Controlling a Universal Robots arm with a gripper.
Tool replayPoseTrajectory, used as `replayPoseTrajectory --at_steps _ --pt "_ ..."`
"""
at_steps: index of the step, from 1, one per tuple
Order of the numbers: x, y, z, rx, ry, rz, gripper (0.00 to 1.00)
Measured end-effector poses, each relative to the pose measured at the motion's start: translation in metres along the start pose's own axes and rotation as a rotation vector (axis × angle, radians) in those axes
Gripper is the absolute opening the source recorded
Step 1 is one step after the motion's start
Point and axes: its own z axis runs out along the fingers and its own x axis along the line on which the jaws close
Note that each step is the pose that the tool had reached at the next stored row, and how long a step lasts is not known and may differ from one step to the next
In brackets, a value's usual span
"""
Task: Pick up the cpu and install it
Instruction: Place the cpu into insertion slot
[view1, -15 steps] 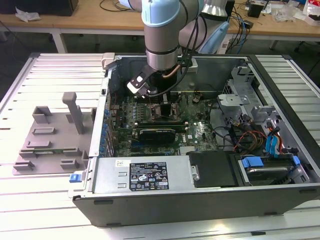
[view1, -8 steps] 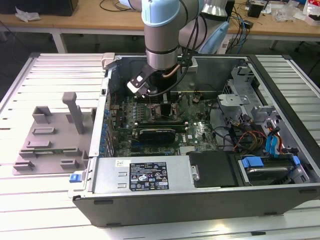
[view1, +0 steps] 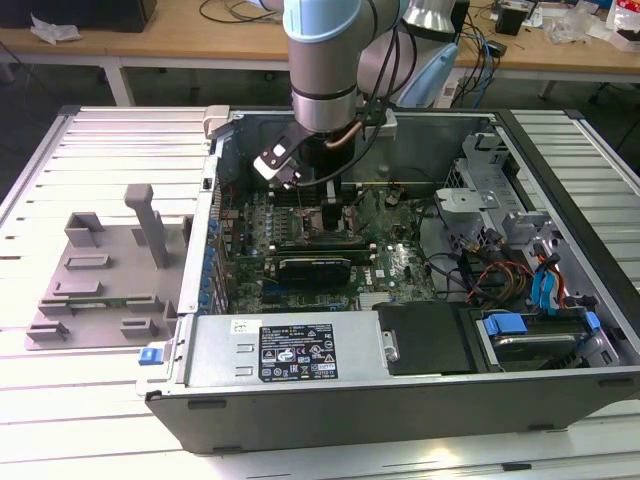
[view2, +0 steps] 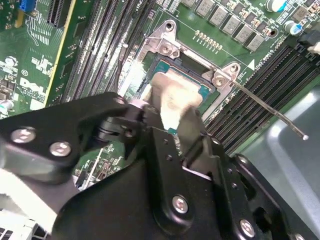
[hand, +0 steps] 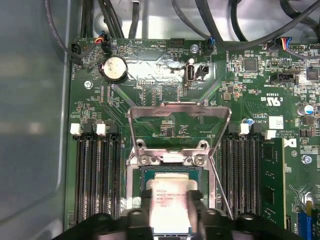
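— Because the cpu (hand: 170, 200) has to go in flat and square, I hold it by two opposite edges. My claw (hand: 171, 212) is narrowed onto it, one black finger (hand: 145, 207) on each side. The chip lies level inside the socket frame (hand: 131, 175). Whether it is fully seated or just above the contacts, I cannot tell.

— What does the chip look like?

— It is a small flat square. The top is silvery-grey metal with faint dark print, and there is a thin darker rim around it.

— And around the socket?

— The metal load plate (hand: 180, 106) stands swung up off the socket. The thin retaining lever (view2: 270, 111) juts out loose beside it. I judge that both are raised so the opening is free for the chip. Rows of black memory slots (hand: 95, 180) flank the socket on both sides, all on the green motherboard (hand: 165, 75).

— And further out?

— In the exterior view my arm (view1: 322, 60) reaches straight down into the open computer case (view1: 300, 350). The case lies on its side on a pale slatted table (view1: 60, 420). The grey tray (view1: 100, 270) sits well apart from my claw, outside the case at the exterior view's left.
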Motion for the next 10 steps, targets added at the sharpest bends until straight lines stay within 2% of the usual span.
replayPoseTrajectory --at_steps 2,3,4,5,8,10 --pt "0.0 0.0 -0.0004 0.0 0.0 0.0 0.29" --pt "0.0 0.0001 -0.0005 0.0 0.0 0.0 0.17" --pt "0.0 0.0001 -0.0006 0.0 0.0 0.0 0.17" --pt "0.0 0.0001 -0.0008 0.0 0.0 0.0 0.11" --pt "0.0 0.0001 -0.0012 0.0002 0.0 0.0 0.11" --pt "-0.0001 0.0015 -0.001 0.0293 0.0017 0.0 0.11"
